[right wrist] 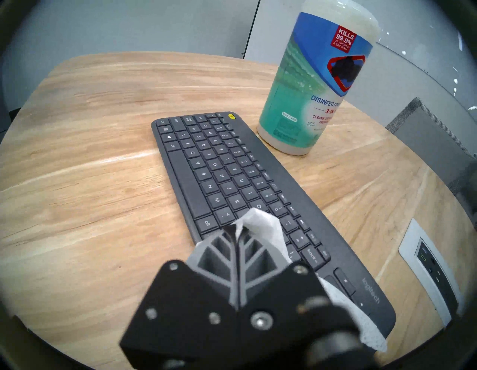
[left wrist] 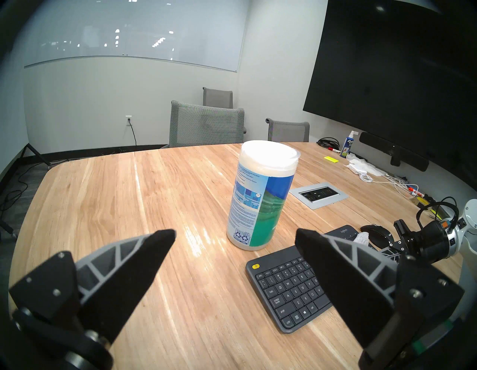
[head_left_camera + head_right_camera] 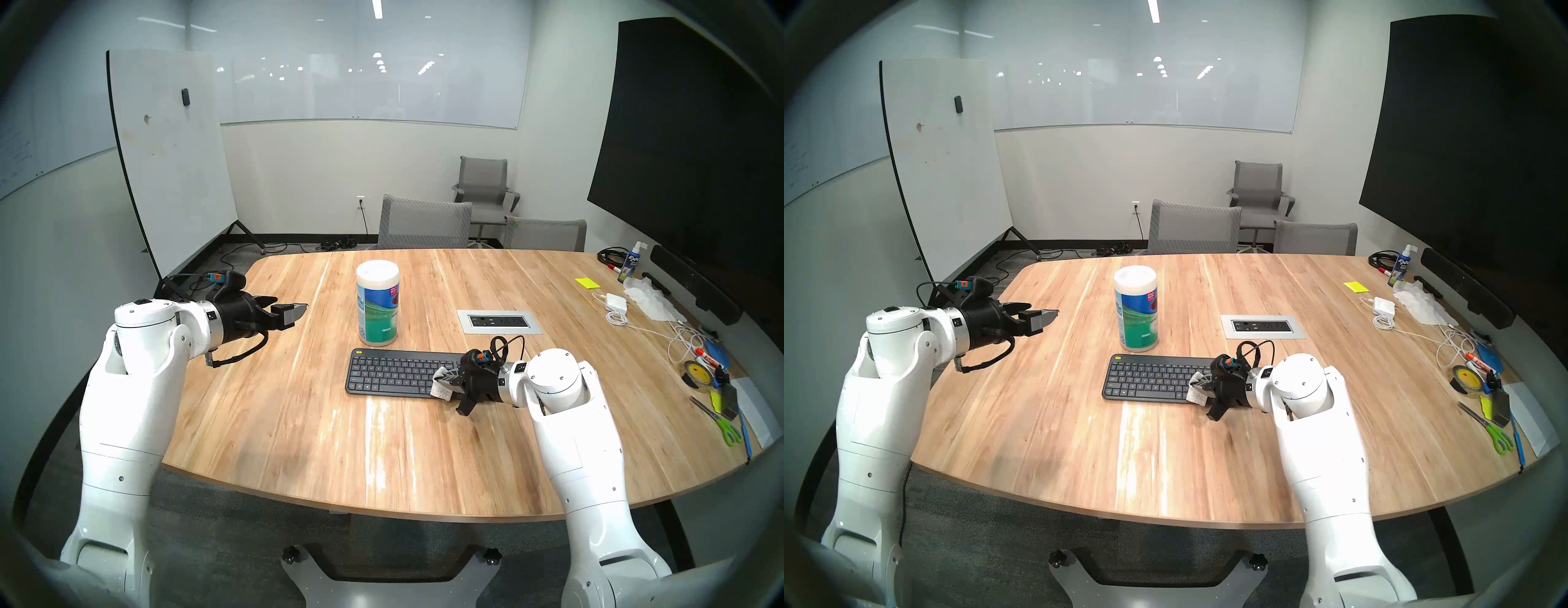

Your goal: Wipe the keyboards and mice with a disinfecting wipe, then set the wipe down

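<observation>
Right gripper point(image 1: 236, 230) nearest, jaws pinching thin white wipe point(image 1: 260, 224), dragging it over flat dark-grey keyboard point(image 3: 394, 375), right end (mid-wipe, likely). Black mouse point(image 2: 375, 231) just right. Left gripper point(image 3: 292, 312) spread, empty, parked far left.

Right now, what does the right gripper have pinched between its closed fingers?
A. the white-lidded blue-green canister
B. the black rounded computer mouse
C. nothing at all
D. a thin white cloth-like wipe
D: in the right wrist view the right gripper is shut on the thin white cloth-like wipe, over the right end of the flat dark-grey keyboard.
</observation>
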You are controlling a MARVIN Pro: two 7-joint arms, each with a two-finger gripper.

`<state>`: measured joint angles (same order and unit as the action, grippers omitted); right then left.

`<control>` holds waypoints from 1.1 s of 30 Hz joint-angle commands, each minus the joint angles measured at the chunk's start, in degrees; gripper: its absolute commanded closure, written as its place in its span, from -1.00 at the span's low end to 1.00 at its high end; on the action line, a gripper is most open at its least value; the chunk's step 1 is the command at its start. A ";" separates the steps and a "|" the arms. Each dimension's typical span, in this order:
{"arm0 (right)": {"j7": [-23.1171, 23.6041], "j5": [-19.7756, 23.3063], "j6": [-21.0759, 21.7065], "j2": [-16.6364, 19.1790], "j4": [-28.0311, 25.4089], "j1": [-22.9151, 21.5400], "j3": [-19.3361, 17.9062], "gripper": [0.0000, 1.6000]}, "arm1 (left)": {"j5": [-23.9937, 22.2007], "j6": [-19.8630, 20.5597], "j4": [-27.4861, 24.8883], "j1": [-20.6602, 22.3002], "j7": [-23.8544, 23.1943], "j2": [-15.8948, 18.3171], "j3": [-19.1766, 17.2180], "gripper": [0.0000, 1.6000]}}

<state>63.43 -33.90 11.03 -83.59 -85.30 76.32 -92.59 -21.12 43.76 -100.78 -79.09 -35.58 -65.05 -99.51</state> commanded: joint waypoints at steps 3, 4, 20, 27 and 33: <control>-1.71 -1.41 0.67 -0.85 -0.80 -1.06 0.76 1.00 | -0.12 -0.21 -1.41 0.73 0.09 -0.13 -0.18 -1.00; -1.66 -1.75 0.87 -0.79 -0.84 -1.10 0.96 1.00 | -0.12 -0.21 -1.41 0.73 0.09 -0.13 -0.18 -1.00; -2.64 -3.87 0.59 -1.71 -0.51 -0.12 2.47 1.00 | -0.12 -0.21 -1.42 0.73 0.10 -0.13 -0.18 -1.00; -2.43 -4.55 1.02 -2.41 -2.09 0.91 3.74 1.00 | -0.13 -0.21 -1.40 0.74 0.09 -0.12 -0.18 -1.00; -2.73 -5.04 1.48 -3.08 -2.54 1.44 4.42 1.00 | -0.12 -0.21 -1.41 0.73 0.09 -0.12 -0.18 -1.00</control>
<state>60.93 -38.93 11.84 -85.44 -85.95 77.44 -88.86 -21.12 43.76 -100.79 -79.09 -35.57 -65.05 -99.51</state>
